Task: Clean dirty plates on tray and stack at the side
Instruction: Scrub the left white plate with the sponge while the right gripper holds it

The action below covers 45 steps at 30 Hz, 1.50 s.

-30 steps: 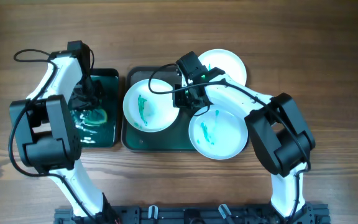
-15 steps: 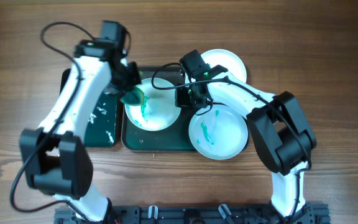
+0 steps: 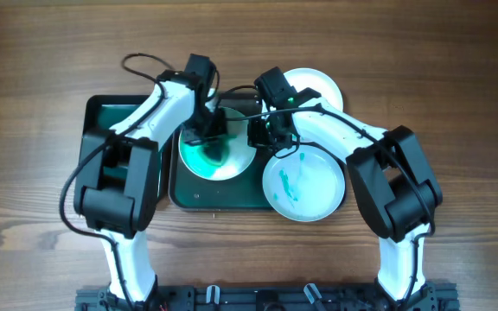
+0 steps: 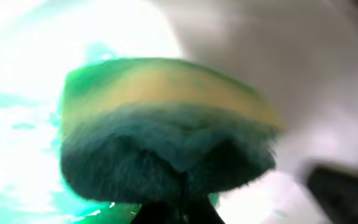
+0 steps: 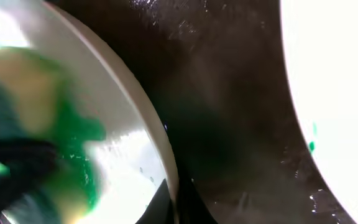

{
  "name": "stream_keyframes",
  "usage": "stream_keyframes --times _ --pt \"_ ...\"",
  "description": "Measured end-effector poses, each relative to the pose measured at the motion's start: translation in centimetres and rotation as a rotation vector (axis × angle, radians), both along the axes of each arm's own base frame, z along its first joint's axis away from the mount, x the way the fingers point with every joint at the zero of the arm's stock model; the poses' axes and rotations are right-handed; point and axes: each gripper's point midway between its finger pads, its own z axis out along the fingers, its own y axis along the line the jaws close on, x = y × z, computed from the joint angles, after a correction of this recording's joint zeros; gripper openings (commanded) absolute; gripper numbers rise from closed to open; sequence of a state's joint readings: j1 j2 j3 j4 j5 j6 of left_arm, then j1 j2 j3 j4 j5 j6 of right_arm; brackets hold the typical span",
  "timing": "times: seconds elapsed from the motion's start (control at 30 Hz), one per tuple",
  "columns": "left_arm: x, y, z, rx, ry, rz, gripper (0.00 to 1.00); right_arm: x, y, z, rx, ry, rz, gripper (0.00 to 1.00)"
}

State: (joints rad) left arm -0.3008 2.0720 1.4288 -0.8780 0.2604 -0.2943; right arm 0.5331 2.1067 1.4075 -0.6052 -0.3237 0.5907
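A white plate (image 3: pixel 232 166) smeared green lies at the left of the dark tray (image 3: pixel 206 197). My left gripper (image 3: pixel 209 136) is shut on a green and yellow sponge (image 4: pixel 166 124) and presses it onto that plate. My right gripper (image 3: pixel 256 136) is shut on the plate's right rim (image 5: pixel 160 143). A second dirty plate (image 3: pixel 305 186) with green streaks lies at the tray's right end. A third white plate (image 3: pixel 318 86) lies beyond it, partly on the tray.
A second dark tray (image 3: pixel 111 121) with green water stands to the left of the plates' tray. The wooden table (image 3: pixel 456 104) spreads around both.
My left arm has swung right from the water tray with the sponge and now presses it on the left plate, which is smeared green. The right gripper has stayed at the rim.
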Motion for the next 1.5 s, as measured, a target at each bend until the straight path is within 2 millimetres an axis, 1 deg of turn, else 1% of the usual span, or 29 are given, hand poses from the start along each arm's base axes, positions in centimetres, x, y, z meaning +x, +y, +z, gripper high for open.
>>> stream_keyframes --times 0.07,0.13,0.23,0.27,0.33,0.4,0.43,0.5,0.53,0.57,0.6,0.63,0.67,0.7,0.73,0.77,0.83,0.9,0.93,0.97,1.03,1.1,1.2,1.23,1.27,1.33,1.4,1.47,1.5 --pt "-0.4 -3.0 0.1 -0.124 -0.002 -0.087 0.04 0.0 0.0 0.0 -0.001 -0.001 0.000 0.04" --pt "-0.3 -3.2 0.1 -0.141 0.003 -0.081 0.04 0.0 0.0 0.0 -0.002 -0.001 -0.001 0.04" --pt "0.2 -0.5 0.3 0.061 0.020 0.048 0.04 0.1 0.1 0.0 0.000 -0.006 0.000 0.04" --pt "0.4 2.0 0.5 0.214 0.016 0.130 0.04 0.1 0.1 0.0 0.001 -0.006 0.000 0.04" --pt "0.1 6.1 0.8 0.432 0.010 0.250 0.04 0.1 0.1 0.0 0.000 -0.006 0.000 0.04" --pt "-0.1 7.0 0.8 0.481 0.011 0.284 0.04 0.1 0.1 0.1 0.001 -0.005 0.000 0.04" --pt "-0.2 6.7 0.7 0.464 0.017 0.277 0.04 0.1 0.1 0.1 0.000 -0.005 0.000 0.04" --pt "-0.3 5.1 0.5 0.361 0.045 0.186 0.04 0.1 0.0 0.0 0.000 -0.005 0.000 0.04" --pt "-0.7 3.8 0.4 0.265 0.074 0.125 0.04 0.1 0.1 0.0 0.000 -0.005 0.000 0.04" --pt "-1.6 1.0 0.8 0.083 0.114 0.002 0.04 0.1 0.0 0.0 0.000 -0.005 0.000 0.04" --pt "-2.1 -1.0 1.1 -0.028 0.129 -0.069 0.04 0.1 0.1 0.0 0.000 -0.005 0.000 0.04" --pt "-2.1 -2.0 1.3 -0.079 0.120 -0.098 0.04 0.1 0.1 0.0 0.000 -0.005 0.000 0.04" --pt "-0.8 -3.8 1.4 -0.158 0.050 -0.140 0.04 0.1 0.1 0.0 0.000 -0.005 0.000 0.04" --pt "-0.4 -4.3 1.5 -0.180 0.029 -0.150 0.04 0.1 0.0 0.0 0.000 -0.005 0.000 0.04" --pt "0.1 -4.4 1.4 -0.182 0.008 -0.149 0.04 0.1 0.1 0.0 0.000 -0.005 0.000 0.04" --pt "1.3 -4.2 1.2 -0.154 -0.037 -0.131 0.04 0.1 0.0 0.0 0.000 -0.004 0.000 0.04" --pt "2.8 -2.5 0.6 -0.034 -0.089 -0.071 0.04 0.2 0.1 0.0 0.002 -0.007 -0.004 0.04" --pt "3.6 0.4 0.2 0.146 -0.119 0.025 0.04 0.3 0.2 0.0 0.005 -0.007 -0.010 0.04" --pt "3.7 2.4 0.3 0.265 -0.128 0.089 0.04 0.3 0.2 0.0 0.005 -0.007 -0.010 0.04" --pt "3.3 4.8 0.6 0.396 -0.122 0.153 0.04 0.2 0.2 0.0 0.005 -0.007 -0.009 0.04" --pt "1.5 8.4 1.2 0.579 -0.078 0.222 0.04 0.3 0.2 0.1 0.005 -0.007 -0.009 0.04" --pt "-0.2 9.1 1.4 0.622 -0.016 0.233 0.04 0.1 0.4 0.1 0.008 -0.005 -0.002 0.04" --pt "-1.9 6.2 0.7 0.433 0.096 0.089 0.04 0.0 0.5 0.0 0.007 -0.004 -0.001 0.04" --pt "-2.6 4.2 0.6 0.305 0.136 0.002 0.04 0.0 0.5 0.0 0.007 -0.004 -0.001 0.04" --pt "-2.9 3.0 0.6 0.230 0.149 -0.042 0.04 0.0 0.5 0.0 0.006 -0.003 0.000 0.04" --pt "-2.2 -0.3 0.8 0.050 0.110 -0.127 0.04 0.0 0.4 0.0 0.006 -0.001 -0.001 0.04" --pt "-0.8 -2.1 0.9 -0.040 0.042 -0.158 0.04 0.0 0.4 0.0 0.006 -0.001 -0.001 0.04" --pt "1.0 -3.1 0.9 -0.075 -0.039 -0.169 0.04 -0.1 0.4 0.0 0.005 -0.001 -0.001 0.04" --pt "1.8 -3.0 0.9 -0.059 -0.072 -0.153 0.04 0.0 0.4 0.0 0.005 -0.001 -0.003 0.04"
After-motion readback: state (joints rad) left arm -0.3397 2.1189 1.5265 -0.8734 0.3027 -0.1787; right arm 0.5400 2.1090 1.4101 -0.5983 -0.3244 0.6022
